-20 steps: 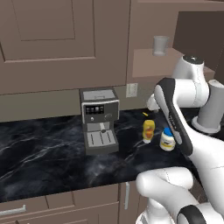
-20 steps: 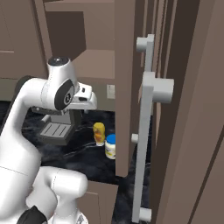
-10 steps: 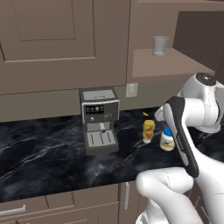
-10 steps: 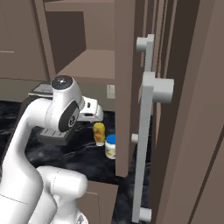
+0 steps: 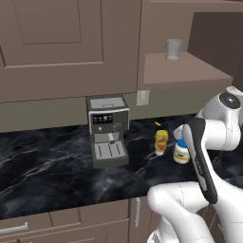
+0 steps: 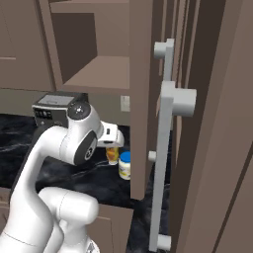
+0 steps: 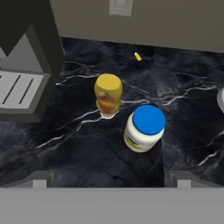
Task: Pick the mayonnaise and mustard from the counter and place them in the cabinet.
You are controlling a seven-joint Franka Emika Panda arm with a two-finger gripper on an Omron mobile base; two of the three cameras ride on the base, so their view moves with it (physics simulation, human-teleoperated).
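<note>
Mustard [image 7: 107, 95] and mayonnaise [image 7: 145, 127] stand close together on the table [image 7: 78, 153]; coffee machine [image 5: 108, 130] to their left; hand [image 7: 111, 181] released, above them.

No legible txt on jar/bottle labels.

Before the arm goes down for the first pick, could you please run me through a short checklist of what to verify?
1. White blue-lidded mayonnaise jar standing upright on the black marble counter: ok.
2. Slim yellow mustard bottle upright, just beside the jar: ok.
3. Gap between jar and bottle for a finger: narrow, cannot tell.
4. Gripper open and empty above both, fingertips spread wide: ok.
5. Open brown cabinet shelf has bare room beside the grey cup: ok.
6. Grey coffee machine stands apart from both: ok.
</note>
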